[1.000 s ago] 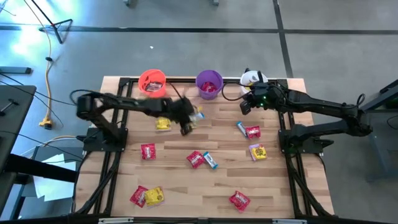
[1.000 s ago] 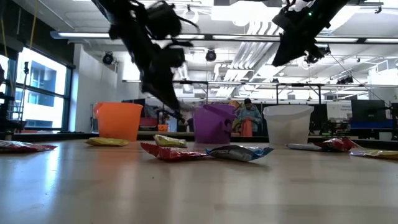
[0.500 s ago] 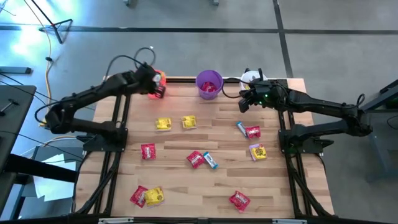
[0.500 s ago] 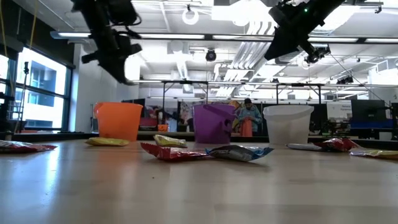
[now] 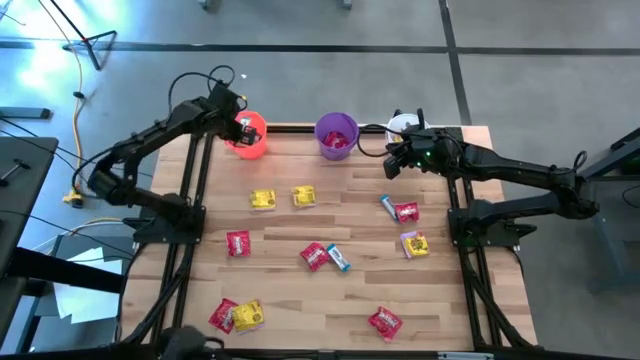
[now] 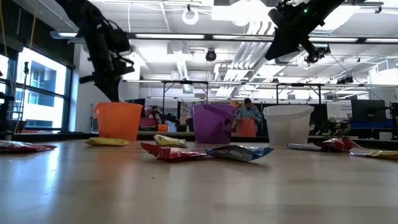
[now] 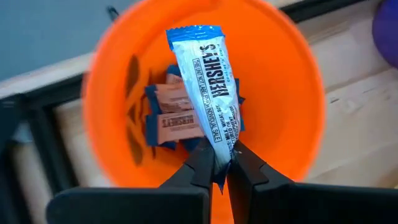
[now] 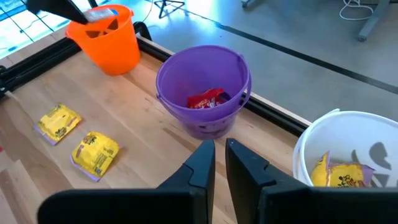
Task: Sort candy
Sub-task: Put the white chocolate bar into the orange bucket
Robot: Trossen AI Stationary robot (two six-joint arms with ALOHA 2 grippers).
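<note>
**Bar held over orange cup, release pending**

Above the orange cup (image 5: 246,135) at the table's far left corner, the left gripper (image 7: 217,163) is clamped on one end of a blue-and-white bar (image 7: 208,87), which sticks out over the cup's mouth. Similar bars (image 7: 174,118) are seen lying in the cup's bottom. By judgement the step in hand is the drop. For a clean drop the bar should be kept centred over the opening, well inside the rim, and the fingers parted fully so the wrapper is not dragged back out; a slight lowering first would help, since the light packet could flutter against the wall.

The right gripper (image 8: 219,158) is parked near the far edge between the purple cup (image 8: 202,87) and the white cup (image 8: 348,149), its fingers drawn nearly together with nothing seen between them. Red packets are seen in the purple cup, a yellow one in the white cup.

Loose candy is scattered mid-table toward the near edge: yellow packets (image 5: 283,198), a red packet (image 5: 238,243), another blue bar (image 5: 339,258) beside a red one.
</note>
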